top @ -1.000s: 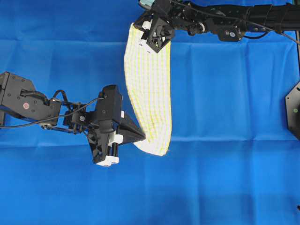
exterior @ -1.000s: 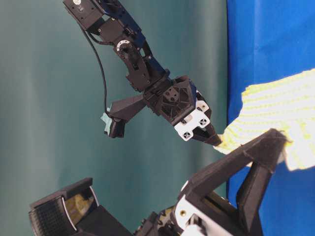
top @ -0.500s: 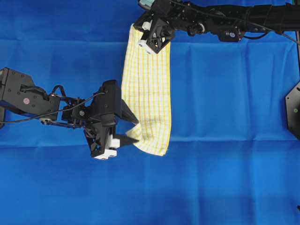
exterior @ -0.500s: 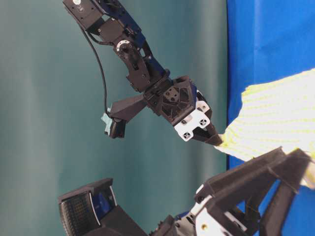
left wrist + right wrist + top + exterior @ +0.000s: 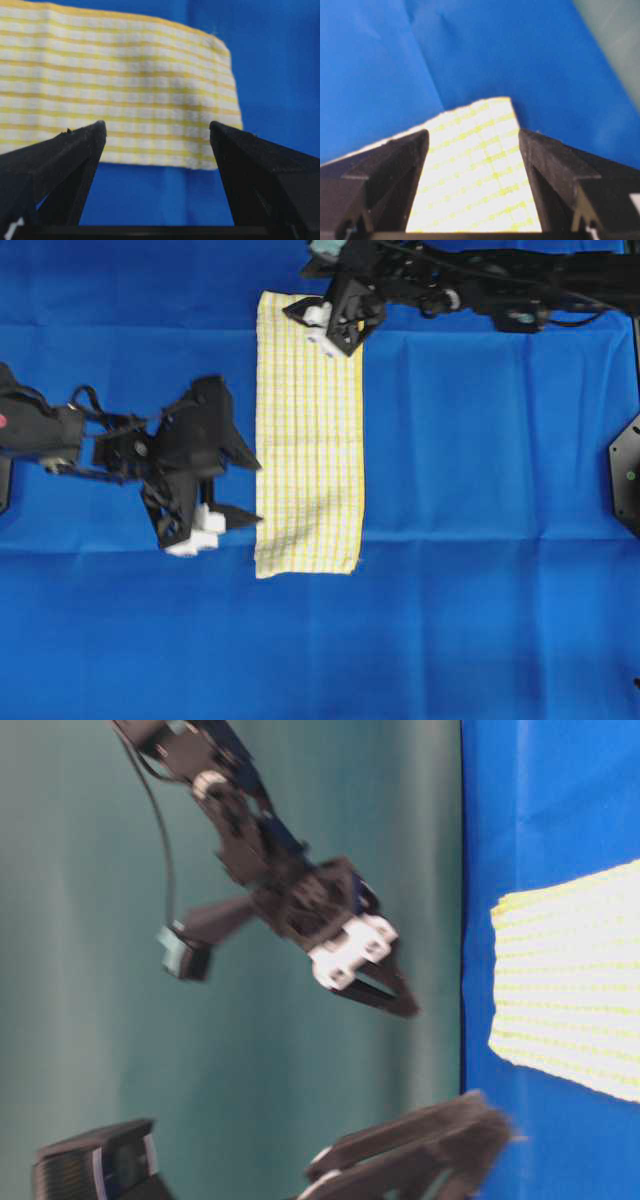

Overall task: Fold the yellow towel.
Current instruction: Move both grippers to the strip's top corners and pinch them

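The yellow towel [image 5: 310, 440] lies flat on the blue cloth as one long narrow strip, running from the far edge toward the near side. My left gripper [image 5: 255, 492] is open just left of the strip's near left edge, with nothing in it. The left wrist view shows the towel's corner [image 5: 125, 85] beyond the spread fingers [image 5: 75, 150]. My right gripper [image 5: 318, 332] hovers open above the towel's far end. In the right wrist view the checked cloth [image 5: 475, 165] lies between and below the parted jaws. From table level the towel [image 5: 570, 990] lies flat, apart from the right gripper [image 5: 400, 998].
The blue cloth [image 5: 480, 490] covers the whole table, with shallow creases. A black mount [image 5: 625, 475] sits at the right edge. Behind the table stands a grey-green wall [image 5: 100, 970].
Both grippers opened and let go of the towel, which dropped from a hanging drape to lie flat. The left gripper drew back to the left; the right one lifted off the far end.
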### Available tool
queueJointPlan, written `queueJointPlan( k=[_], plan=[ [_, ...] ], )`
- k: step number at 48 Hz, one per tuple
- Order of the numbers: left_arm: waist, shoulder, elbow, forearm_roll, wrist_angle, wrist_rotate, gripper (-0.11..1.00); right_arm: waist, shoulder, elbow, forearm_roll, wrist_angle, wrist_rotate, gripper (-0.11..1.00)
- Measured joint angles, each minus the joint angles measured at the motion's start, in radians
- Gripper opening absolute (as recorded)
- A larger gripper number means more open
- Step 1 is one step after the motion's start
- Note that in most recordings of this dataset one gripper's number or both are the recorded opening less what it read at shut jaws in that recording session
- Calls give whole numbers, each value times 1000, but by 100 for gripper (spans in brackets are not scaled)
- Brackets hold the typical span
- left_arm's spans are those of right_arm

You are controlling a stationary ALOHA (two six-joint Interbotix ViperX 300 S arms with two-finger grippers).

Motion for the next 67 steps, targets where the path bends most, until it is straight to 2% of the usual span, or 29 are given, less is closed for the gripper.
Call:
queueJointPlan(
  k=[10,18,26,42,48,60,67],
  plan=[
    [110,-84,29,6,5,74,79,-2,-155,133,0,-20,14,73],
    [225,-107,57,6,-48,152,79,-2,-259,256,8,-69,29,73],
    [293,-101,63,6,-100,175,79,0,-311,330,34,-91,29,73],
    [339,-52,63,6,-166,184,79,-15,-311,336,37,-95,29,74],
    [402,11,64,6,-224,186,79,-51,-265,327,41,-95,31,74],
    [535,186,38,6,-344,186,79,-106,-133,284,91,-106,32,74],
    [563,249,-2,6,-403,186,79,-112,-58,249,117,-118,35,75]
  ],
)
